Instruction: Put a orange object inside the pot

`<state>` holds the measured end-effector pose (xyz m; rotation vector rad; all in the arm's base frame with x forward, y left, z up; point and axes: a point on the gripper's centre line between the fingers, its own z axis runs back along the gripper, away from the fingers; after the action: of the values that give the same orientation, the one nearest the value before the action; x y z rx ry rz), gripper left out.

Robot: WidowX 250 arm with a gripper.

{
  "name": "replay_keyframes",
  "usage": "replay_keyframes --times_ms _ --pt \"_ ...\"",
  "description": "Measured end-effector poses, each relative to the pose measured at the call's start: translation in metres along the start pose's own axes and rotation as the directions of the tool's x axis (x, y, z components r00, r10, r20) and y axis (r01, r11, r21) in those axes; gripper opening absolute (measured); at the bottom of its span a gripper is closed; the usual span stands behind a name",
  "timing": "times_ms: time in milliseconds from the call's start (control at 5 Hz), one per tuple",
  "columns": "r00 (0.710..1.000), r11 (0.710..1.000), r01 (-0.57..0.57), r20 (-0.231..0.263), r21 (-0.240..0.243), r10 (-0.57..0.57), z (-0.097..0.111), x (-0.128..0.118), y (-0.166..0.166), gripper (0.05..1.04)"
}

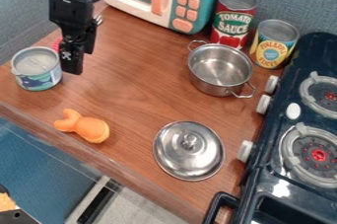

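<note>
Nearest the camera, a black handle (225, 199) curves out from the front of the dark toy stove (266, 188), at the lower edge of the view. From the left, a squat can (37, 69) with a pale, blue-green label stands upright on the brown wooden counter (131, 94). Just beside it, the black gripper (72, 62) hangs down from the top edge at the left, partly hiding a small pinkish-red thing (56, 44). Its jaws are apart.

Lower down, near the front edge of the counter, lies the orange object (92, 129), plump and rounded, its forked end turned to the left. It is outside the pot and well apart from it. At the back stands a teal and white toy microwave (204, 1) with an orange handle and buttons. Toward the front, right of the orange object, the round metal lid (189, 156) lies flat with its knob upward. Behind the lid sits the two-handled metal pot (217, 82), upright and uncovered. A red-labelled can (231, 20) stands behind the pot, and a yellow and blue can (271, 50) stands to its right. Along the right side, the stove has two burners and pale knobs facing the counter.
</note>
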<state>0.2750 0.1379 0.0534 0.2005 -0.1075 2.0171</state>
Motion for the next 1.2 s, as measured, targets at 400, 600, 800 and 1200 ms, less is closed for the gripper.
replay_keyframes --times_ms 400,600,800,1200 --pt "0.999 1.000 0.026 0.024 -0.003 -0.026 -0.002 0.000 0.006 1.001" --pt "0.999 0.999 0.014 0.044 -0.029 -0.013 0.005 0.005 0.007 1.001" --pt "0.999 0.997 0.034 0.038 -0.073 -0.032 0.018 0.008 0.019 1.001" --pt "0.986 0.984 0.161 0.061 -0.070 -0.157 0.013 -0.010 0.067 1.001"
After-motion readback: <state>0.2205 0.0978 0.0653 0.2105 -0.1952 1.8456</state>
